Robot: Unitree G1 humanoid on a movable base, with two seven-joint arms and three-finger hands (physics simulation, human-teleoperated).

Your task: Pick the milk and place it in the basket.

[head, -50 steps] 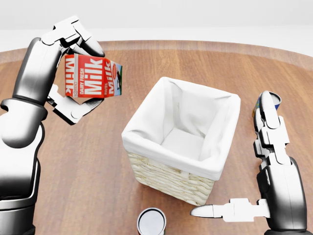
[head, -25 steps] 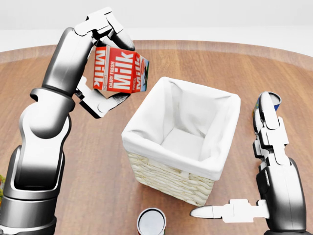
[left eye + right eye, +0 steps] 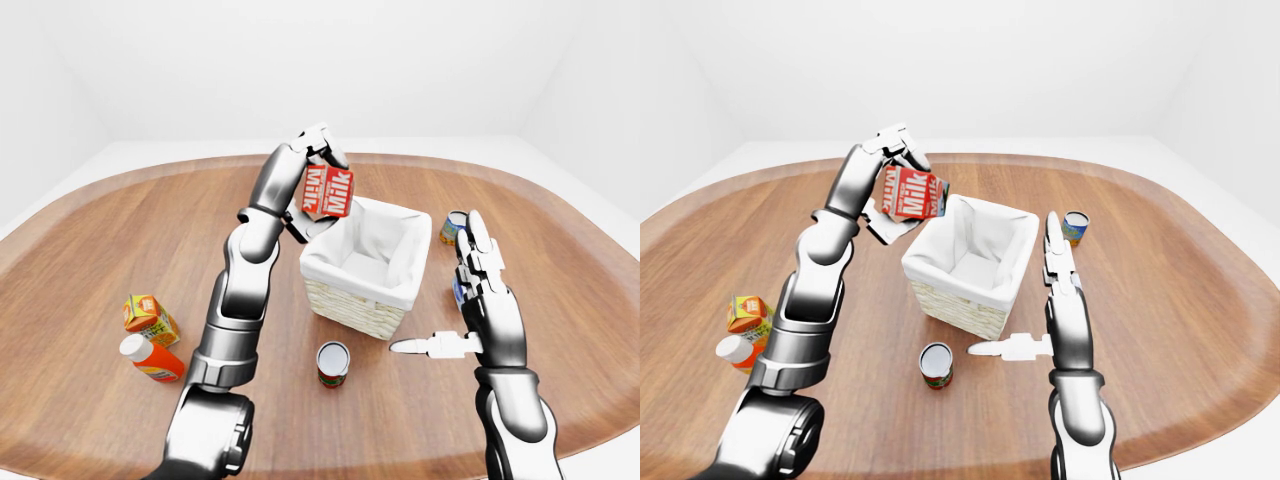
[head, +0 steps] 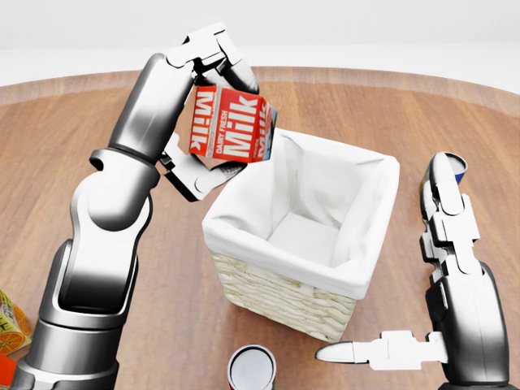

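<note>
A broad wooden surface [image 3: 560, 300] fills the white room. Nearest, a can [image 4: 252, 367] stands below the lined basket [image 4: 284, 276], its base cut off in the head view. The right robot hand [image 4: 406, 345] is held upright with fingers pointing up, holding nothing. Farther up, the left robot hand [image 4: 207, 114] grips the milk [image 4: 231, 126], tilted over the basket's upper-left rim. It should go further over the opening and lower before release. The right forearm hides part of another can [image 3: 453, 227]
</note>
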